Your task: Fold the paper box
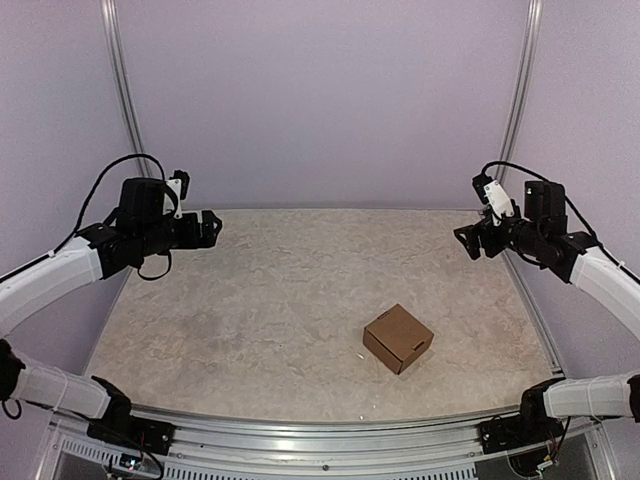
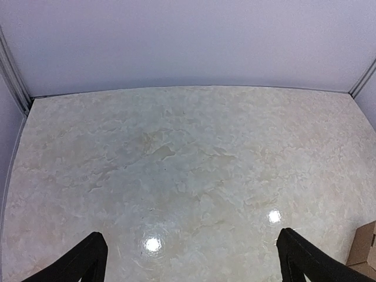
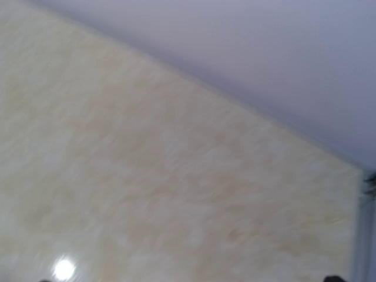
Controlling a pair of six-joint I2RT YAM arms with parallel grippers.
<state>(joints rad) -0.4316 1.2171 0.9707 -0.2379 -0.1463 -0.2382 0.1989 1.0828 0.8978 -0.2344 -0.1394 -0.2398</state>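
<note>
Task's thing: the paper box (image 1: 398, 338) stands on the table (image 1: 250, 300) as a closed, cube-like carton.
Location: right of the surface's middle, nearer the near edge than the far edge, well apart from both arms.
Heading: set diagonally, one vertical corner toward the near edge and two side faces showing.
Long axis: none evident, as the sides look about equal.
Detail: a dark slit with a tab shows on the near-right face. Whether the tab is fully seated cannot be told.
Left gripper (image 1: 207, 228): released, fingers spread wide, grasping nothing, raised above the left edge.
Right gripper (image 1: 466, 240): released, empty, raised above the right edge. Its wrist view is blurred.
Progress: folding judged complete, with top and sides closed.
Remaining: at most a check of the tab.
</note>
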